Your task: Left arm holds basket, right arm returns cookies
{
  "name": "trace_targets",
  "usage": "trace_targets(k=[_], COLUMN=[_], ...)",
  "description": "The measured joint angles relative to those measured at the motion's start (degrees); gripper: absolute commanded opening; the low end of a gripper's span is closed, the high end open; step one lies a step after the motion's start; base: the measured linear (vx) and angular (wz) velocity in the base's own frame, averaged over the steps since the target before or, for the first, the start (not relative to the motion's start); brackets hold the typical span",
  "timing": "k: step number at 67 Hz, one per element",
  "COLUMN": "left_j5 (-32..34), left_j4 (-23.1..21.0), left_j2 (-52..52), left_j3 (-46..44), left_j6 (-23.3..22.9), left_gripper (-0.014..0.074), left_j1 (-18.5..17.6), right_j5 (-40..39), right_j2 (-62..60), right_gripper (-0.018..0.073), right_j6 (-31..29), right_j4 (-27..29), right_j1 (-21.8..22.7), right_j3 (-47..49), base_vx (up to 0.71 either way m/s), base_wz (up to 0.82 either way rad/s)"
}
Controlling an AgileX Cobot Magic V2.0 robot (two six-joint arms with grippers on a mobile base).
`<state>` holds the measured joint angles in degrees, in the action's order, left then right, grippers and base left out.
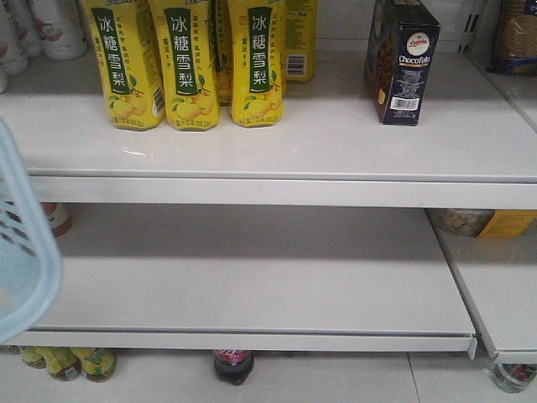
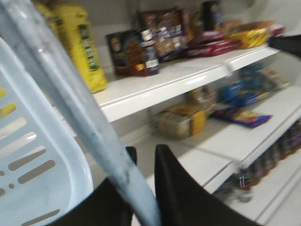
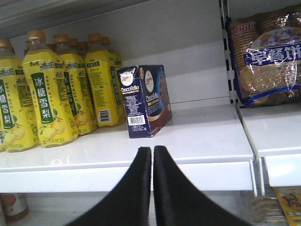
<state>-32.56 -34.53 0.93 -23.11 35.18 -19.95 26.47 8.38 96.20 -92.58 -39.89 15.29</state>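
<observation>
The dark blue Chocofello cookie box (image 1: 403, 63) stands upright on the upper white shelf (image 1: 277, 155), right of the yellow bottles. It also shows in the right wrist view (image 3: 143, 100) and the left wrist view (image 2: 131, 52). My right gripper (image 3: 152, 151) is shut and empty, in front of the shelf edge, apart from the box. The pale blue basket (image 1: 21, 252) hangs at the far left. My left gripper (image 2: 145, 153) is shut on the basket's handle (image 2: 80, 113), which runs between its fingers; the basket wall (image 2: 33, 155) is beside it.
Yellow pear-drink bottles (image 1: 189, 63) stand in rows on the upper shelf, left of the box. The lower shelf (image 1: 252, 285) is bare in the middle. A neighbouring shelf unit on the right holds biscuit packs (image 3: 265, 56). Bottles (image 1: 233, 365) stand on the floor level below.
</observation>
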Motion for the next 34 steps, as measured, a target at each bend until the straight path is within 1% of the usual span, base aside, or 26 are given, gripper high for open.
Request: trace_targets(k=[1, 5, 11, 12, 19, 27, 34], left_j5=[-0.15, -0.35, -0.54, -0.54, -0.74, -0.92, 0.73], left_j4=[2.44, 8.79, 17.53, 19.55, 28.29, 34.53, 35.75], left_j2=[0.0, 0.0, 0.0, 0.0, 0.0, 0.0, 0.0], left_j3=[0.0, 0.0, 0.0, 0.0, 0.0, 0.39, 2.3], left_j6=[-0.93, -4.8, -10.96, -12.48, -19.8, -25.54, -26.86], left_gripper=[-0.0006, -0.0006, -0.0006, -0.0006, -0.0006, -0.0006, -0.0006], left_j1=[0.64, 3.22, 5.84, 6.19, 7.98, 9.59, 11.5], right_j5=[0.0, 0.0, 0.0, 0.0, 0.0, 0.0, 0.0], right_j2=[0.0, 0.0, 0.0, 0.0, 0.0, 0.0, 0.0], right_gripper=[-0.0008, -0.0008, -0.0008, -0.0008, -0.0008, -0.0008, -0.0008], right_j6=[0.0, 0.0, 0.0, 0.0, 0.0, 0.0, 0.0], right_j4=[0.0, 0.0, 0.0, 0.0, 0.0, 0.0, 0.0], right_j1=[0.0, 0.0, 0.0, 0.0, 0.0, 0.0, 0.0], right_j3=[0.0, 0.0, 0.0, 0.0, 0.0, 0.0, 0.0], base_vx=[0.0, 0.0, 0.0, 0.0, 0.0, 0.0, 0.0], base_wz=[0.0, 0.0, 0.0, 0.0, 0.0, 0.0, 0.0])
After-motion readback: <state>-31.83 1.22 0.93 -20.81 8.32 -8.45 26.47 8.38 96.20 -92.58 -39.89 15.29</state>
